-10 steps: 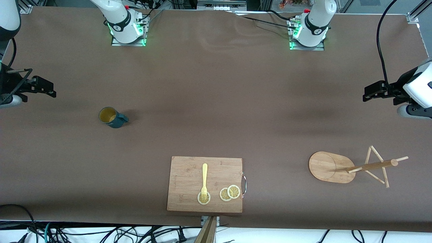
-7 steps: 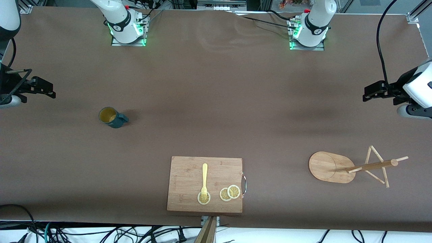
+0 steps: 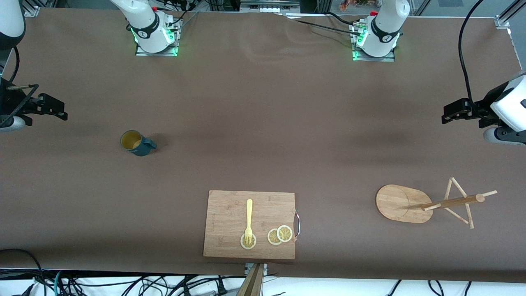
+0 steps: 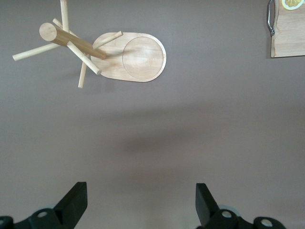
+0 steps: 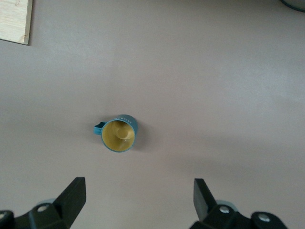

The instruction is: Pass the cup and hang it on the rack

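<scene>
Teal mug point(image 3: 135, 142) is seen upright on the desk point(image 3: 263, 123) toward the right arm's end, for the wide-open, empty right gripper point(image 5: 138, 200) above. Mug tree point(image 3: 427, 202) is placed under the empty, open left gripper point(image 4: 140, 202), which waits to receive the handover.

Table point(image 3: 254, 123) covered in plain matte brown, no pattern. Cup point(image 3: 137, 143) dark teal outside with smooth sides, yellowish-tan inside; same in the right wrist view point(image 5: 119, 133). Rack point(image 3: 404, 203) pale bamboo with faint grain, post a shade darker tan, pegs lighter. Cutting board point(image 3: 230, 218) light bamboo, fine streaky grain, silvery metal handle point(image 3: 297, 224). Fork point(image 3: 248, 220) pale yellow. Three lemon slices point(image 3: 279, 235) with cream rims and yellow-brown segmented centres. Both grippers black: left gripper point(image 3: 448, 114), right gripper point(image 3: 61, 112). Arm bases white with green lights point(image 3: 353, 55).
</scene>
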Controlling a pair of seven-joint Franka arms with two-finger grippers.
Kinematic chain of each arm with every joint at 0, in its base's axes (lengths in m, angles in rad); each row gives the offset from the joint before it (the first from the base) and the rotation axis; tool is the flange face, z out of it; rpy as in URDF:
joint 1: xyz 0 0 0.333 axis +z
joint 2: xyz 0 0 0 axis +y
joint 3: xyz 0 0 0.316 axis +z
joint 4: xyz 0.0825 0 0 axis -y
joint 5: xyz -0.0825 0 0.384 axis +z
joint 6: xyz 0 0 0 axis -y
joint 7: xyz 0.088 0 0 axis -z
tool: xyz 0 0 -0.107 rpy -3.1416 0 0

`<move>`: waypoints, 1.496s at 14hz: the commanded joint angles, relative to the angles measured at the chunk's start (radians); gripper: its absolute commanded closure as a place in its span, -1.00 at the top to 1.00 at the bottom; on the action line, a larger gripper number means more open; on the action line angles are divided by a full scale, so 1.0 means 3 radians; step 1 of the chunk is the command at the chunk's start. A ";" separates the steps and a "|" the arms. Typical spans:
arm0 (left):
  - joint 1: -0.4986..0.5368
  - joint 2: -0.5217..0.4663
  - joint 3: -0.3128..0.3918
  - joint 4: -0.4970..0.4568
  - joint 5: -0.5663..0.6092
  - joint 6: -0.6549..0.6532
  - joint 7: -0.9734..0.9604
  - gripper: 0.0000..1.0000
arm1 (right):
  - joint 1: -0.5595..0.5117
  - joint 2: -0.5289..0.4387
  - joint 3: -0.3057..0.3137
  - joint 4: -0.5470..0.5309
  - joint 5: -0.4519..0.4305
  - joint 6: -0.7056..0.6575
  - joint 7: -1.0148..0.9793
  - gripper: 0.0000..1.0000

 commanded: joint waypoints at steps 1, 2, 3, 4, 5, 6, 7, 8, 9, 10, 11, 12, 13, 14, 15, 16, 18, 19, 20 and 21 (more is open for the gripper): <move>-0.0017 0.0052 -0.0002 0.0121 0.0034 -0.0036 -0.0040 1.00 | 0.0019 -0.0035 -0.0008 0.0007 -0.0002 -0.0036 0.0050 1.00; -0.0017 0.0052 -0.0002 0.0121 0.0034 -0.0036 -0.0040 1.00 | 0.0019 -0.0035 -0.0008 0.0007 -0.0002 -0.0036 0.0050 1.00; -0.0017 0.0052 -0.0002 0.0121 0.0034 -0.0036 -0.0040 1.00 | 0.0019 -0.0035 -0.0008 0.0007 -0.0002 -0.0036 0.0050 1.00; -0.0017 0.0057 -0.0002 0.0121 0.0034 -0.0036 -0.0040 1.00 | 0.0019 -0.0035 -0.0008 0.0007 -0.0002 -0.0036 0.0045 1.00; -0.0017 0.0052 0.0003 0.0121 0.0034 -0.0036 -0.0035 1.00 | 0.0024 -0.0040 -0.0003 0.0007 -0.0008 -0.0031 0.0045 1.00; -0.0017 0.0052 -0.0002 0.0121 0.0034 -0.0036 -0.0035 1.00 | 0.0050 -0.0030 -0.0003 0.0022 -0.0013 -0.0026 0.0045 1.00; -0.0017 0.0057 0.0003 0.0121 0.0034 -0.0036 -0.0035 1.00 | 0.0050 -0.0030 -0.0008 0.0017 -0.0008 -0.0036 0.0045 1.00; -0.0017 0.0057 0.0003 0.0121 0.0034 -0.0036 -0.0040 1.00 | 0.0055 -0.0035 -0.0008 0.0002 -0.0008 -0.0051 0.0040 1.00; -0.0017 0.0052 0.0003 0.0121 0.0034 -0.0036 -0.0040 1.00 | 0.0060 -0.0035 -0.0008 0.0002 -0.0013 -0.0127 0.0050 1.00; -0.0017 0.0052 0.0003 0.0121 0.0034 -0.0036 -0.0035 1.00 | 0.0050 -0.0030 -0.0019 0.0002 -0.0008 -0.0179 0.0050 1.00; -0.0017 0.0052 0.0003 0.0121 0.0034 -0.0036 -0.0035 1.00 | 0.0040 -0.0025 -0.0034 0.0002 -0.0003 -0.0220 0.0035 1.00; -0.0017 0.0052 0.0003 0.0121 0.0034 -0.0036 -0.0040 1.00 | 0.0025 -0.0020 -0.0044 0.0002 0.0003 -0.0225 0.0035 1.00; -0.0017 0.0057 0.0003 0.0121 0.0034 -0.0036 -0.0040 1.00 | 0.0019 -0.0014 -0.0044 -0.0013 0.0003 -0.0235 0.0055 1.00; -0.0017 0.0052 0.0003 0.0121 0.0034 -0.0036 -0.0040 1.00 | 0.0004 0.0026 -0.0080 -0.0039 0.0023 -0.0235 0.0060 1.00; -0.0017 0.0052 0.0003 0.0121 0.0034 -0.0036 -0.0040 1.00 | -0.0001 0.0052 -0.0100 -0.0039 0.0023 -0.0215 0.0060 1.00; -0.0017 0.0052 0.0003 0.0121 0.0034 -0.0036 -0.0040 1.00 | -0.0001 0.0057 -0.0100 -0.0034 0.0008 -0.0184 0.0055 1.00; -0.0017 0.0052 0.0003 0.0121 0.0034 -0.0036 -0.0040 1.00 | 0.0024 0.0113 -0.0095 -0.0039 -0.0008 -0.0225 0.0055 1.00; -0.0017 0.0052 0.0003 0.0121 0.0034 -0.0036 -0.0046 1.00 | 0.0024 0.0129 -0.0085 -0.0049 0.0013 -0.0215 0.0060 1.00; -0.0017 0.0057 0.0003 0.0121 0.0034 -0.0036 -0.0046 1.00 | 0.0050 0.0154 -0.0065 -0.0054 0.0013 -0.0190 0.0060 1.00; -0.0017 0.0057 0.0003 0.0121 0.0034 -0.0036 -0.0046 1.00 | 0.0106 0.0195 -0.0060 -0.0054 0.0008 -0.0169 0.0060 1.00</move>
